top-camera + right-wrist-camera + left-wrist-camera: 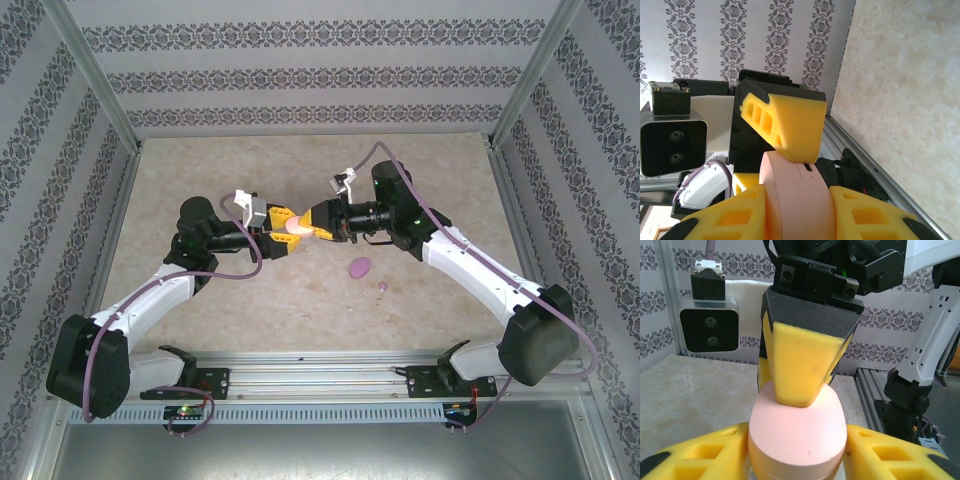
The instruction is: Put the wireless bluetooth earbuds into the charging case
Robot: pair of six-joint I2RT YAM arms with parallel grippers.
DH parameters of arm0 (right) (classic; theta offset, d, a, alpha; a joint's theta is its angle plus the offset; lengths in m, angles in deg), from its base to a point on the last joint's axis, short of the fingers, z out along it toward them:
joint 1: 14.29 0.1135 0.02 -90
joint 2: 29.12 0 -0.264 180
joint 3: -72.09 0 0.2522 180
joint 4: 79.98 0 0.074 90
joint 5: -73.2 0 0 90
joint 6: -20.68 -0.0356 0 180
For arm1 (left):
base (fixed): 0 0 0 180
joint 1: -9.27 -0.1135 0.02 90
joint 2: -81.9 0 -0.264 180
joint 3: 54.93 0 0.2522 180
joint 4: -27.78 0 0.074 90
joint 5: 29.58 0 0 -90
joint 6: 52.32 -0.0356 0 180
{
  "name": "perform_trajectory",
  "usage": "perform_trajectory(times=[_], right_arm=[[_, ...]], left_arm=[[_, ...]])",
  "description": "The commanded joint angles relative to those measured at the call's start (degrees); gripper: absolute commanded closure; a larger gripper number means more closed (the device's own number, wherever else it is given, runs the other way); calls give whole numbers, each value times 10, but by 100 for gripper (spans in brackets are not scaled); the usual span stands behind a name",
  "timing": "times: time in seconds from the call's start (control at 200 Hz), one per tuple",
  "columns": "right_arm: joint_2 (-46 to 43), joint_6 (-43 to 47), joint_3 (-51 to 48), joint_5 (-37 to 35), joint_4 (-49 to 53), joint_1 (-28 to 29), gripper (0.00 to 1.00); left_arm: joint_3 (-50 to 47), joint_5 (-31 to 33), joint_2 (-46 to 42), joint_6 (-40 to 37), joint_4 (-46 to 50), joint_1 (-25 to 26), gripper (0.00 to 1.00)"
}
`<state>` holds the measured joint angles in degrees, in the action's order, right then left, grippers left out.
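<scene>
Table (200,170) bears purple case (360,267); at its 10 o'clock, pink case (294,229) is clamped by left gripper (797,460) and right gripper (797,220), and could be dropped if pried unevenly.

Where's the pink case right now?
Top view: the pink case is held over the middle of the table, gripped by the left pincer and right pincer; the purple case lies to its right.

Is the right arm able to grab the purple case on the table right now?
Probably not yet. The right gripper is shut on the pink case, which the left gripper holds too, so it must let go first. The purple case lies in the open on the table nearby.
</scene>
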<state>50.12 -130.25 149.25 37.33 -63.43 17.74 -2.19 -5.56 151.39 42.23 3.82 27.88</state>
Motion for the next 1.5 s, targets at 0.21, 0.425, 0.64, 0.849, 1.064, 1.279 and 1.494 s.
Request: perform_trajectory(times=[0.21,0.425,0.64,0.849,1.064,1.279,1.494], right_arm=[[-5,-2,14,11,-28,7,79],[-6,-2,12,11,-28,7,79],[-2,7,15,16,-23,8,67],[-40,110,40,-29,42,-1,33],[-99,374,107,-145,213,29,27],[-97,511,144,-181,281,69,27],[-53,594,191,-197,347,119,26]], left_arm=[[-7,-12,-9,-9,-6,-5,44],[1,-11,-13,-12,13,-5,66],[5,-13,-20,-6,16,-5,77],[2,-15,-45,2,59,-7,81],[1,-37,-95,1,154,-11,82],[0,-70,-123,29,189,-13,83],[6,-99,-124,63,173,-13,83]])
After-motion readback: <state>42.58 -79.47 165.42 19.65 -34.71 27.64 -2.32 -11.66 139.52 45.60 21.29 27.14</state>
